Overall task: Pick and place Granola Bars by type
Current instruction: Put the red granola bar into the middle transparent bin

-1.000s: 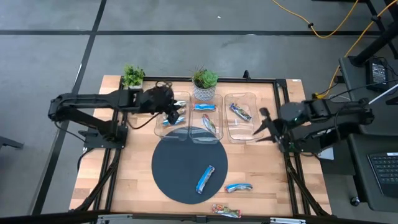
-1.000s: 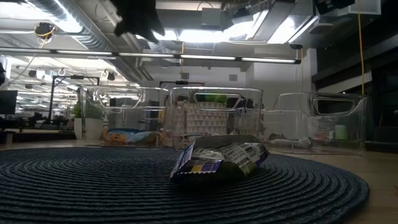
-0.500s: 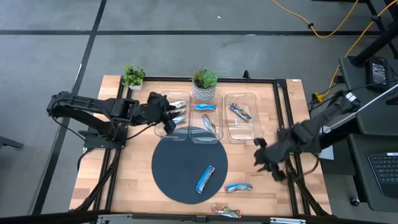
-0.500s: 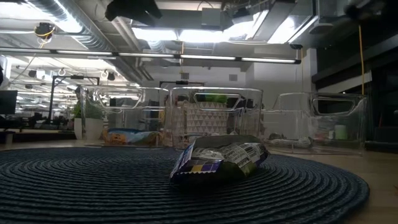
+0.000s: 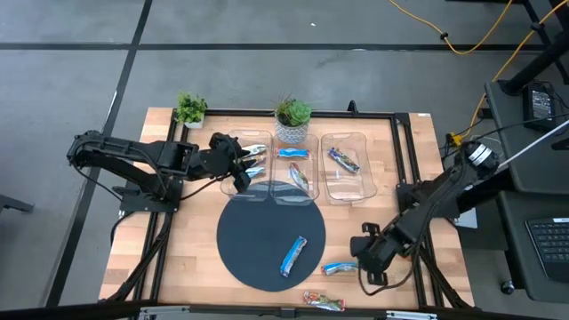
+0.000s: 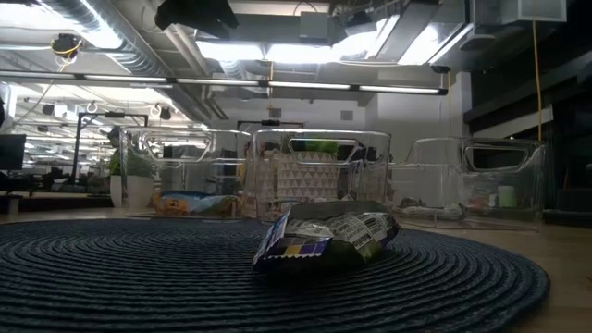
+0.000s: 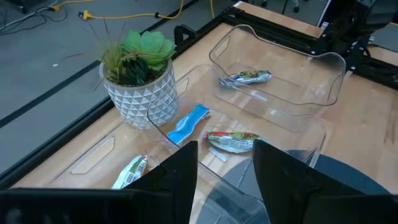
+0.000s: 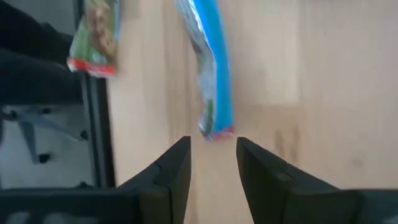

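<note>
Near the table's front right edge, the right gripper [image 5: 360, 263] is held low with its fingers [image 8: 174, 168] parted and nothing between them, just short of the end of a light blue bar [image 8: 208, 81] lying on the bare wood. A green and red bar [image 5: 323, 301] is seen beside it at the front rail. A third bar [image 5: 293, 255] lies on the round dark mat [image 5: 244, 240]. The left gripper [image 5: 247, 169] is parked empty and parted over the left clear bin [image 5: 264, 138]; further bars are seen in all three bins.
</note>
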